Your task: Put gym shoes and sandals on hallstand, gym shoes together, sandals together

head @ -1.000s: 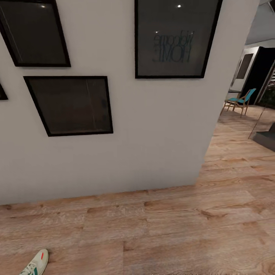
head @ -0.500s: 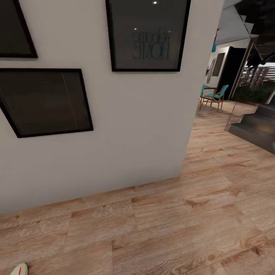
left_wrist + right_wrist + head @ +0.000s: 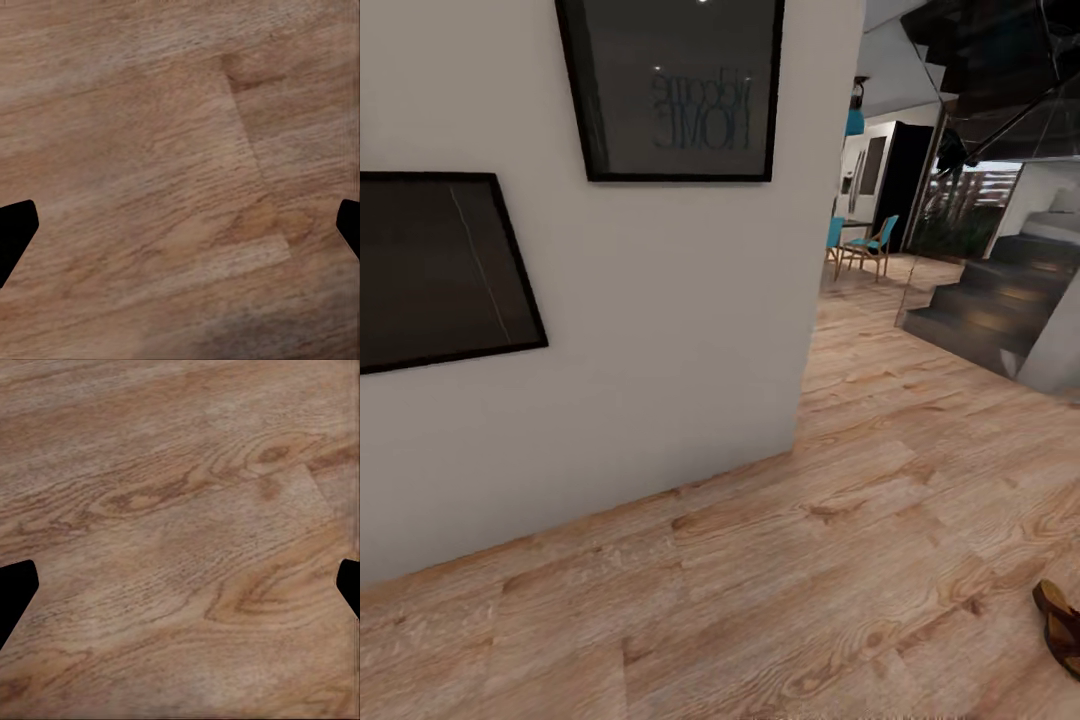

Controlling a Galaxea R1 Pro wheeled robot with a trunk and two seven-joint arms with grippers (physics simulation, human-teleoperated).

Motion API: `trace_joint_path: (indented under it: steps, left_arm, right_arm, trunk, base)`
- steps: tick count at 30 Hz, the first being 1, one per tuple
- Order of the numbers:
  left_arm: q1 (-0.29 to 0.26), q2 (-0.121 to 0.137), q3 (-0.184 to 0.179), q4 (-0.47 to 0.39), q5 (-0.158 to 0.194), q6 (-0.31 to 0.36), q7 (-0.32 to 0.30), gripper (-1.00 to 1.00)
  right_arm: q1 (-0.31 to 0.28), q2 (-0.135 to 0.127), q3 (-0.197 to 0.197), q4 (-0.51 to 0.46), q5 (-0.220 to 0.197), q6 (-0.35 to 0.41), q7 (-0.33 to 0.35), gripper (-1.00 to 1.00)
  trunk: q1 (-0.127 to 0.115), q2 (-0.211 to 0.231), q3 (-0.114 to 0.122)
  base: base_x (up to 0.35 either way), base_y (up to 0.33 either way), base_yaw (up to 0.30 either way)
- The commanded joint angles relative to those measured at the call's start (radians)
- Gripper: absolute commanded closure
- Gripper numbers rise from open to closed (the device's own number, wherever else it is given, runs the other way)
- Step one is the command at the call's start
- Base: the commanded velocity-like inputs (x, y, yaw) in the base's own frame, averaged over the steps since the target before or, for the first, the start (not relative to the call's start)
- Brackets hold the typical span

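Observation:
At the head view's right edge a dark-brown sandal (image 3: 1060,622) with a tan footbed lies on the wood-plank corridor floor (image 3: 810,600), cut off by the frame. The gym shoes and the hallstand are out of view. In the left wrist view my left gripper (image 3: 180,232) is open, its black fingertips (image 3: 15,232) wide apart over bare planks. My right gripper (image 3: 180,592) is also open, with floor and nothing else between its fingertips (image 3: 15,592).
A white wall (image 3: 660,350) with dark framed pictures (image 3: 675,90) ends at a corner (image 3: 800,400). Past it the floor runs to dark stairs (image 3: 990,310) and blue chairs (image 3: 865,245) in a far room.
The camera has swung to the right: the wall and pictures slid left, the gym shoe left the frame at the lower left, and the sandal and stairs came into view at the right.

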Motion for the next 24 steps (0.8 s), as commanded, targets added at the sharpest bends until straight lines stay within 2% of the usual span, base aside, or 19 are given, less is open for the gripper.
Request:
trace_joint_path:
  steps: [1, 24]
  left_arm:
    - [0.0, 0.0, 0.0, 0.0, 0.007, -0.003, -0.001, -1.0]
    - [0.0, 0.0, 0.0, 0.002, 0.007, -0.003, -0.001, -1.0]
  right_arm:
    - [-0.001, 0.0, 0.0, 0.001, 0.0, -0.003, 0.0, -1.0]
    - [-0.001, 0.0, 0.0, 0.001, 0.0, -0.003, -0.001, -1.0]
  trunk:
    - [0.0, 0.0, -0.002]
    - [0.0, 0.0, -0.02]
  base:
    - [0.0, 0.0, -0.28]
    - [0.0, 0.0, -0.274]
